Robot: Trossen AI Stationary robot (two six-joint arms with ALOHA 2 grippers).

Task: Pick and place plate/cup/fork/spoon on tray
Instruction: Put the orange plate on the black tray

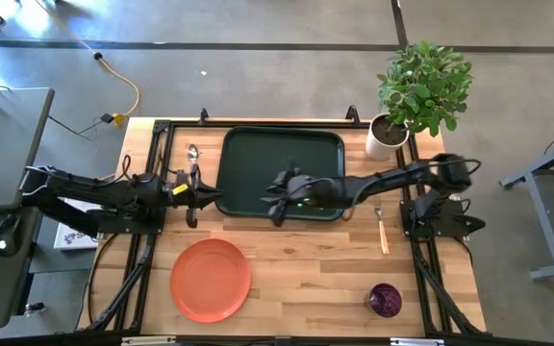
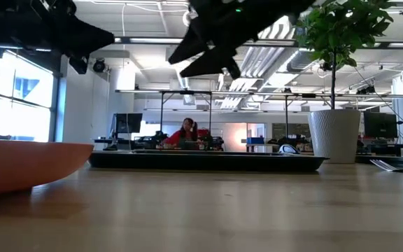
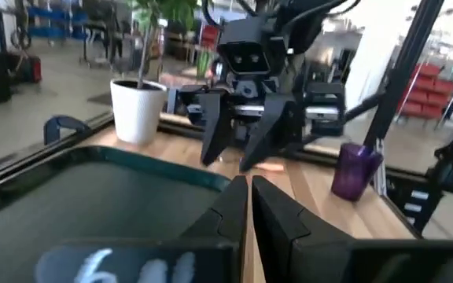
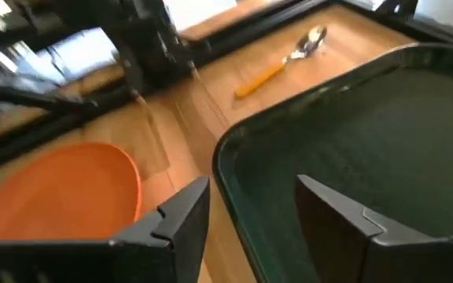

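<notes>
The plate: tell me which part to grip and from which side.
Grip the plate by its raised rim, probably at the edge nearest the tray, coming down from above with one finger over the lip. It lies flat on the table, so only the rim offers a hold. The right gripper, open over the tray's front edge, looks closest.

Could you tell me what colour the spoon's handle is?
Orange; the spoon shows best in the right wrist view.

The wooden tabletop (image 1: 296,264) carries the green tray (image 1: 248,154), with the spoon (image 1: 193,159) just beside it. The plate (image 1: 210,280), cup (image 1: 386,299), fork (image 1: 382,229) and a white plant pot (image 1: 383,137) also rest on it.
</notes>
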